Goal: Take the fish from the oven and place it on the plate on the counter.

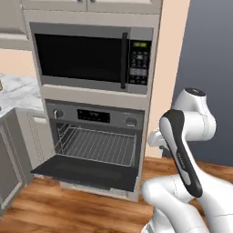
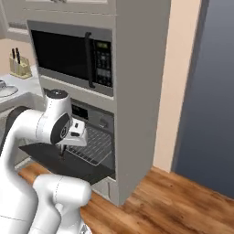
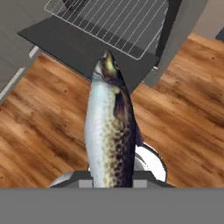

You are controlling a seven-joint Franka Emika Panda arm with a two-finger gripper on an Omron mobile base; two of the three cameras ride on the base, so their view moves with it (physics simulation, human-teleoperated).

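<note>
My gripper (image 3: 113,177) is shut on the fish (image 3: 110,131), a slim fish with a silver belly and a dark speckled back. It points away from the hand over the wooden floor, just in front of the oven's lowered door (image 3: 83,48). The oven (image 1: 95,136) stands open, with its bare wire rack (image 1: 98,145) showing. In the right base view the hand (image 2: 75,132) hovers above the door (image 2: 50,157). The marble counter (image 2: 25,84) lies to the left. A pale round shallow thing (image 2: 5,90) at its edge looks like the plate, cut off by the frame.
The microwave (image 1: 91,57) sits above the oven. A knife block (image 2: 20,64) stands on the counter. Light grey cabinet fronts (image 1: 11,150) flank the oven on the left. Open wooden floor (image 2: 173,201) stretches right toward a blue-grey wall (image 2: 215,91).
</note>
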